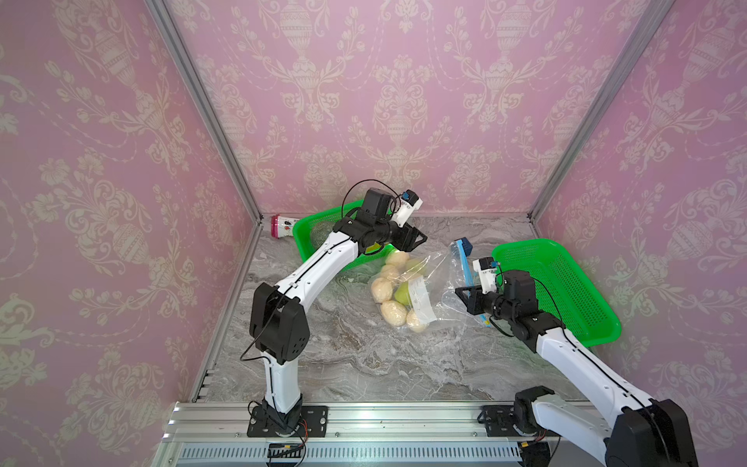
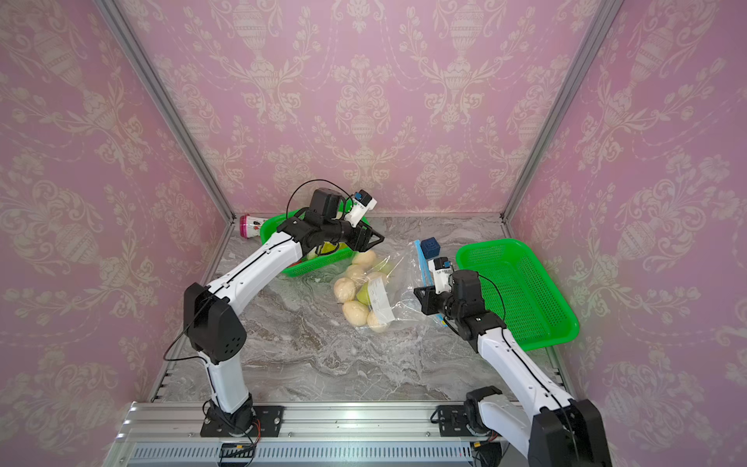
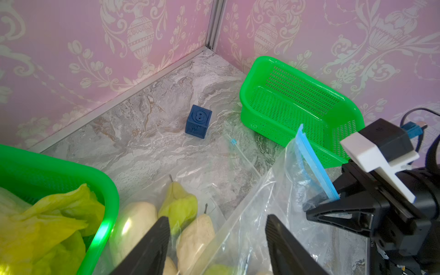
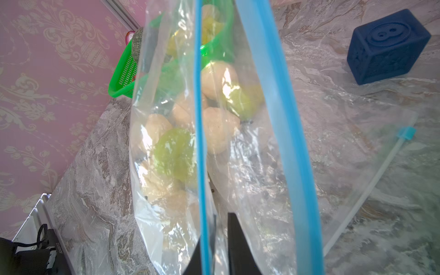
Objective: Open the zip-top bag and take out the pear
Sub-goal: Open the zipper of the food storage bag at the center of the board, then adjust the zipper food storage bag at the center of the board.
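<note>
- Right wrist view: right end effector (image 4: 215, 247) pinches the blue zip strip (image 4: 199, 119) of the zip-top bag (image 4: 162, 190), jaws pressed together on it. The strip is lifted and seen edge-on.
- A second blue band (image 4: 273, 95) stands apart from the pinched one, so the mouth reads as parted here. How far along it is open, cannot tell.
- In both top views the bag lies mid-bench (image 1: 343, 356). Its long axis runs from the pears (image 1: 394, 311) toward the robot's left across to the mouth on its right.
- Left end effector (image 1: 420, 238) is spread and empty, hovering over the far end of the fruit heap, just beside a green basket (image 1: 301, 240).
- Key relation: the pears lie below the left end effector, on the robot's near side. That arm is free and nearer the fruit, but the opening faces the right arm, so entry likely means coming round to the mouth.
- The left wrist view shows pear stems, pointing toward the blue cube (image 3: 198, 121). Only the top views give the whole layout.
</note>
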`<state>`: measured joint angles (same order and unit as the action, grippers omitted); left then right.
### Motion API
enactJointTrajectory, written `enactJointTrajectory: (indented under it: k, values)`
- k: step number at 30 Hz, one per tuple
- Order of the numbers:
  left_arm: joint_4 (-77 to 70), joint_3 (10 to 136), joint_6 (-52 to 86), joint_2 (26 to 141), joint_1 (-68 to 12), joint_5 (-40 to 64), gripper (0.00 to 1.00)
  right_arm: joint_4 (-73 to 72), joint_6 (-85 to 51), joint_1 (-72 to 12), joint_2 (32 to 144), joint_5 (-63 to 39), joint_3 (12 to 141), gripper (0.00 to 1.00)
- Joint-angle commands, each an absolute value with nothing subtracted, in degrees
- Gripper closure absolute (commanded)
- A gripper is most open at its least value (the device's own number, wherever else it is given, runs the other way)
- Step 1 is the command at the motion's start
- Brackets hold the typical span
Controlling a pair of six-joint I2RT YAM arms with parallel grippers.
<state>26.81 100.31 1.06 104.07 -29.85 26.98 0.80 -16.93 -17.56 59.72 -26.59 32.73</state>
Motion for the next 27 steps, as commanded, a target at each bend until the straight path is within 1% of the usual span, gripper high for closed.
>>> enactJointTrajectory:
  k: [1,4,6,9,12,16,20,27]
  values:
    - [32.0,93.7,8.6,94.6,-29.5,18.1,0.31,-4.4,-19.0,-17.2,60.0,-29.2,32.0,0.86]
    - [33.7,85.3,15.4,88.5,-29.5,13.8,0.3,-5.3,-19.0,-17.0,60.8,-29.4,31.6,0.86]
    - [34.1,80.2,19.6,85.1,-29.4,12.9,0.29,-5.9,-19.2,-17.0,61.3,-29.5,31.5,0.86]
    - [33.7,73.4,23.5,81.9,-29.1,13.4,0.29,-7.4,-20.2,-16.9,61.8,-29.7,31.4,0.86]
    - [29.4,66.9,25.0,80.1,-28.4,15.8,0.27,-9.3,-21.4,-16.7,63.0,-30.7,31.2,0.86]
    - [23.5,60.6,25.6,82.2,-26.1,18.9,0.26,-10.7,-22.4,-16.7,64.9,-32.2,31.6,0.86]
    - [20.2,57.3,25.7,85.6,-24.6,19.8,0.25,-10.9,-22.5,-16.6,64.8,-31.8,31.6,0.87]
    - [6.8,52.6,29.8,90.0,-24.2,25.1,0.25,-11.4,-23.2,-16.4,64.4,-31.2,30.5,0.87]
